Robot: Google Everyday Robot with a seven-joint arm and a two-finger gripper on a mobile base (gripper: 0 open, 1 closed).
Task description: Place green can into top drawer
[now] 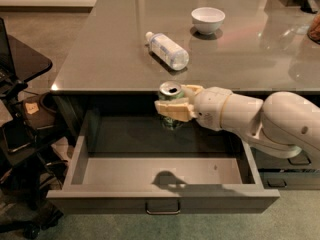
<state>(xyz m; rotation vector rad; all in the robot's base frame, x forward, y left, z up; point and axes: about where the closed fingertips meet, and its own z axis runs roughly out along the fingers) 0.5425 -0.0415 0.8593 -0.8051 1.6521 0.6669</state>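
The green can (171, 91), with a silver top and pull-tab opening, is held upright in my gripper (174, 107). The cream fingers (172, 110) are shut around the can's body. The can hangs in the air over the back middle of the open top drawer (100, 171), just in front of the counter edge. The drawer is wide, grey, and pulled out, with a small metal bar handle (163, 208) at front centre. The can's shadow falls on the drawer floor. My white arm (280, 124) reaches in from the right.
A clear plastic bottle (167, 50) lies on the grey countertop (110, 44), with a white bowl (207, 20) behind it. Narrower drawers with dark handles (300, 160) sit at the right under my arm. A dark chair and clutter (20, 124) stand at the left.
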